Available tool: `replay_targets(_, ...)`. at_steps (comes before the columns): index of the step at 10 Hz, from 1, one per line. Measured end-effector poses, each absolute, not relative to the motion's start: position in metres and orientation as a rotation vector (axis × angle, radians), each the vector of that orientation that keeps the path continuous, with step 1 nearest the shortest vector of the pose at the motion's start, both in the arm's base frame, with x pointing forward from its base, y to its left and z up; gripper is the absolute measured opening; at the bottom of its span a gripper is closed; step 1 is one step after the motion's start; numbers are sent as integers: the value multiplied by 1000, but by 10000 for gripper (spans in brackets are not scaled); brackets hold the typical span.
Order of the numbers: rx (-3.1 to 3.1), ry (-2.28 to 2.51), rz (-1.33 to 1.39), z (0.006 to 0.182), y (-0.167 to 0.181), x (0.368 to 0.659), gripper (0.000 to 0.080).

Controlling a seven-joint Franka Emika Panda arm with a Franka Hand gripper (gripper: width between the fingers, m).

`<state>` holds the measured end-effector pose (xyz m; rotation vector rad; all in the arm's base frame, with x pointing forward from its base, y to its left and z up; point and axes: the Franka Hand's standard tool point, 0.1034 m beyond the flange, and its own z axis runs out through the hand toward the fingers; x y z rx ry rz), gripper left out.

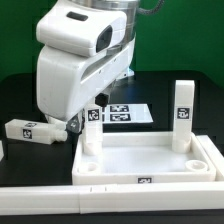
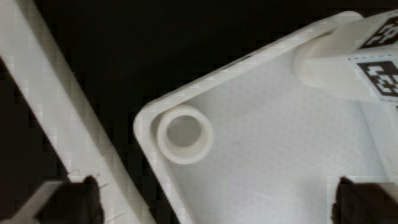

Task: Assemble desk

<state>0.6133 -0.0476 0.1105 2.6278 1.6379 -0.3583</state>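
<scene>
the gripper is hanging wide open, its fingers holding nothing, above the desk panel beside a round corner socket. the only labels showing are black-and-white square tags on the panel's front rim, on a sheet behind the gripper and on the legs: one upright leg and another upright leg are standing at the panel's far corners, while a third leg is lying on the table

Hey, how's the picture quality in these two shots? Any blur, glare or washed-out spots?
Exterior view: even light and fairly sharp; the white desk panel is bright against the black table, and its rim edges look faint. Wrist view: soft all over; the tag on the leg is smeared, the gripper fingers are dark blurs, and the corner socket holds a gentle shadow.
</scene>
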Motion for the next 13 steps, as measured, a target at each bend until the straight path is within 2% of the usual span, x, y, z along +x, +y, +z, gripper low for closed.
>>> replay_targets(1, 2609, 1692, -376, 114, -54, 610, 649)
replay_targets(3, 2584, 1777, -404, 140, -95, 592, 649)
replay_targets(6, 2608, 1814, -413, 155, -140, 550, 649)
replay_targets(10, 2605, 1822, -408, 152, -141, 549, 649)
replay_targets(13, 2637, 1843, -288, 105, -159, 502, 649)
